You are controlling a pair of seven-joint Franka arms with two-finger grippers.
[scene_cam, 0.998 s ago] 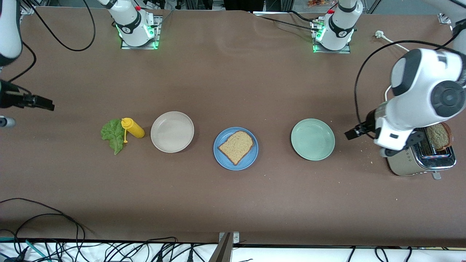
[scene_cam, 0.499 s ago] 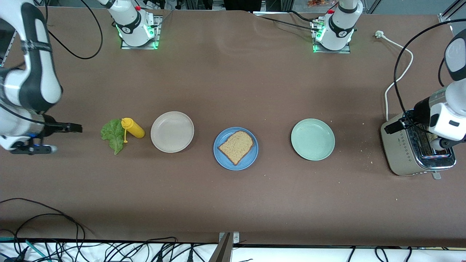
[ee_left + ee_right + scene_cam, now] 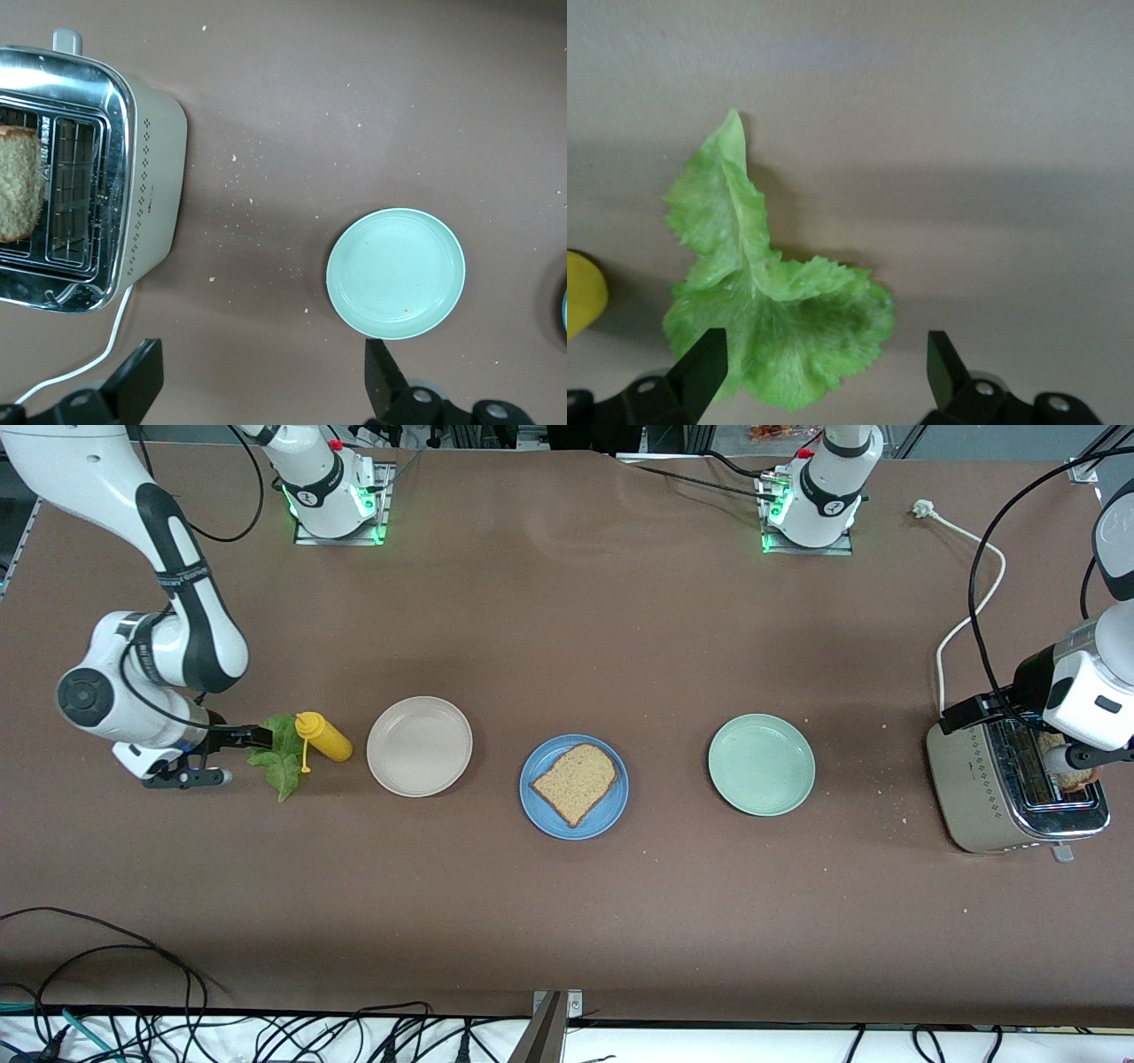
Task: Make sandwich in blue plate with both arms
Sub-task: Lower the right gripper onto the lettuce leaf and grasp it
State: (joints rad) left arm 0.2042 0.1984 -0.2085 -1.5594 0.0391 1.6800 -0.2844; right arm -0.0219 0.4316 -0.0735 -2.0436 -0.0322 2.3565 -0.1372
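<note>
One slice of brown toast (image 3: 576, 782) lies on the blue plate (image 3: 542, 817) at mid-table. The ruffled green lettuce leaf (image 3: 282, 762) (image 3: 771, 319) rests on the table toward the right arm's end. My right gripper (image 3: 244, 756) (image 3: 824, 367) hangs open just above the leaf's edge, one finger on each side. A second toast slice (image 3: 18, 181) (image 3: 1074, 779) stands in a slot of the toaster (image 3: 974, 797) (image 3: 151, 195). Over the toaster my left gripper (image 3: 1019, 737) (image 3: 259, 381) is open and holds nothing.
A yellow squeeze bottle (image 3: 323, 737) (image 3: 580, 305) lies against the lettuce. A beige plate (image 3: 419, 746) and a pale green plate (image 3: 761, 764) (image 3: 396, 273) flank the blue plate. The toaster's white cord (image 3: 961, 620) runs toward the arms' bases. Crumbs dot the table near the toaster.
The right arm has swung in from the table's end and come down to the lettuce. The left arm has shifted over the toaster. Both grippers stayed open.
</note>
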